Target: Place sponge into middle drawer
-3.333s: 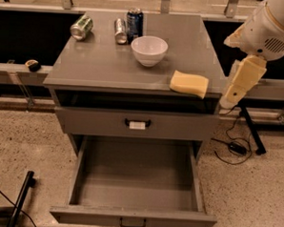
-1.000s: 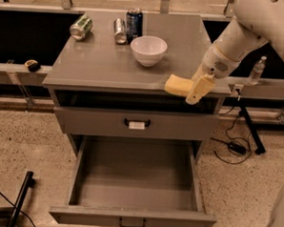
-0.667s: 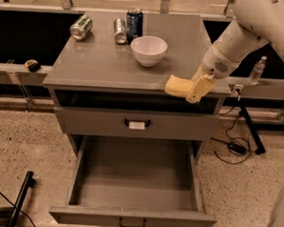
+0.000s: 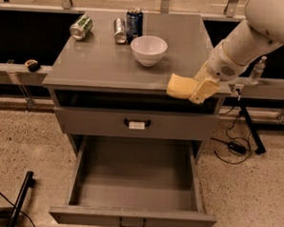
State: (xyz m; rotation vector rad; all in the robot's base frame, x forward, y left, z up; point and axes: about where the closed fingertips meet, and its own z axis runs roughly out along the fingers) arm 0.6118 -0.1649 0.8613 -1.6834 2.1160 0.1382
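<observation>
Your sponge [image 4: 179, 86] is pinched at its right end by the gripper [image 4: 201, 90], whose jaws are narrowed on the foam. The block sticks out to the gripper's left, at the front right edge of the cabinet top [image 4: 101, 65]. Below and to the left of the gripper, the middle drawer [image 4: 136, 179] is pulled fully out. Between them sits the closed drawer front [image 4: 84, 122] with a white tag. Up and left of the gripper you have a white bowl [image 4: 148, 50], and beyond it a blue can [image 4: 134, 23], a silver can [image 4: 120, 30] and a green can [image 4: 80, 27].
</observation>
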